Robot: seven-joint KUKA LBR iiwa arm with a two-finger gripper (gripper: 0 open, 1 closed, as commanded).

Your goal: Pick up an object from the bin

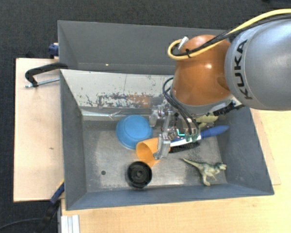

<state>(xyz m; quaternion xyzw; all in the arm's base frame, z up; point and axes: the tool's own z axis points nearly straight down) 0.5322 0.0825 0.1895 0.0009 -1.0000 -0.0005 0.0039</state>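
Pincer width cannot be told as the gripper [163, 148] is held low at mid-bin at the right side of the tipped orange cup [146, 152], just near of the blue bowl [133, 130]; the cup's wall is probably best straddled squarely before closing.

High, slightly oblique — facing bin [70, 144].

The grey bin [70, 130] carries at least six things on its floor. A blue bowl [133, 131] lies just left of the gripper [165, 142], and an orange cup [146, 152] just below-left of it. A black cap [138, 174] sits farther below-left. A blue-handled brush [206, 133] lies right of the gripper, and a toy dinosaur [207, 170] below-right.
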